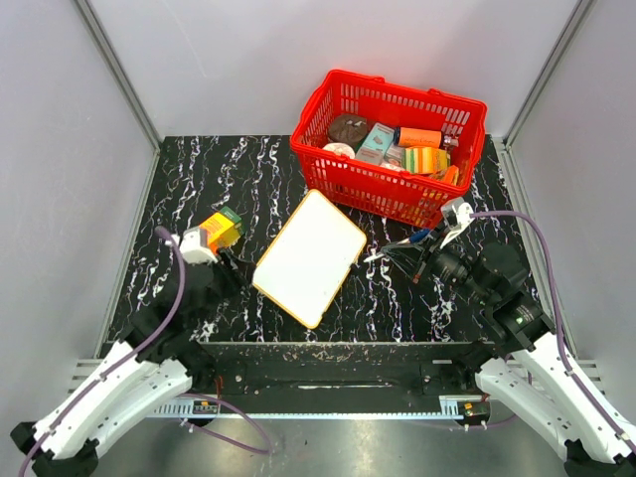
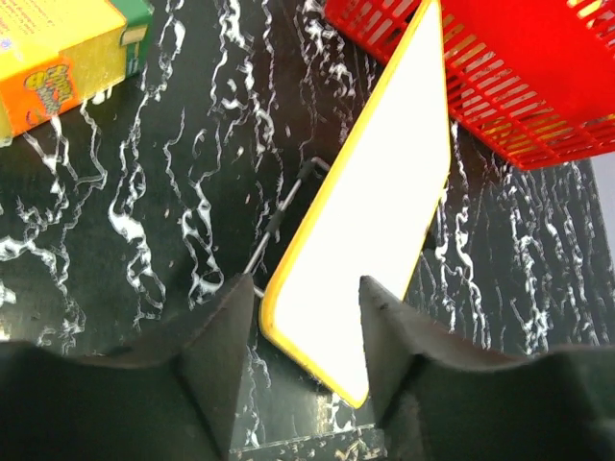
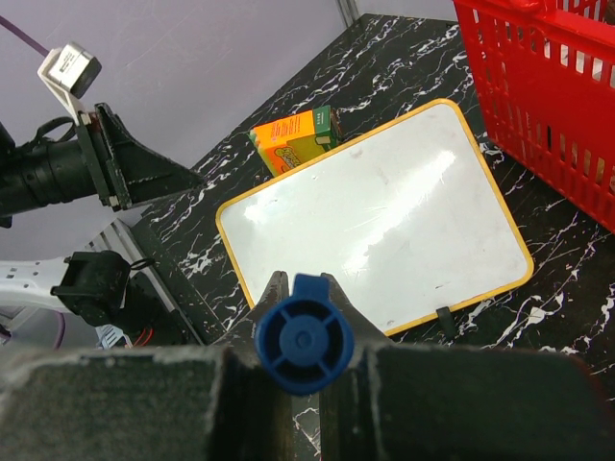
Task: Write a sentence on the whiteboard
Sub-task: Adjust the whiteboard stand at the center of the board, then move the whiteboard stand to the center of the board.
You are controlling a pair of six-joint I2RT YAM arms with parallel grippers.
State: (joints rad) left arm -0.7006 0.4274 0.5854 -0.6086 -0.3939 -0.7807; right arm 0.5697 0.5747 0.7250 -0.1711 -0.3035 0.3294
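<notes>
A: Where is the whiteboard (image 1: 310,256) found?

B: It is set at a tilt over the black marbled table (image 1: 199,179), turned diagonally, between an orange and yellow box (image 1: 221,231) on the left and the red basket (image 1: 442,107) at the back right. Its far corner is seen just beside the basket's front wall. Its face is seen as plain white, with glare on it.

A: How is the left gripper (image 2: 306,298) set?

B: Its jaws are held apart, and the near corner of the board is framed between them in the left wrist view. Whether the board is touched cannot be told.

A: And the right gripper (image 3: 305,288)?

B: It is closed on a blue marker (image 3: 305,333), whose round end is pointed at the wrist camera. The gripper is held to the right of the board, in front of the basket.

A: What is kept in the basket?

B: Small packets and boxes are seen inside.
</notes>
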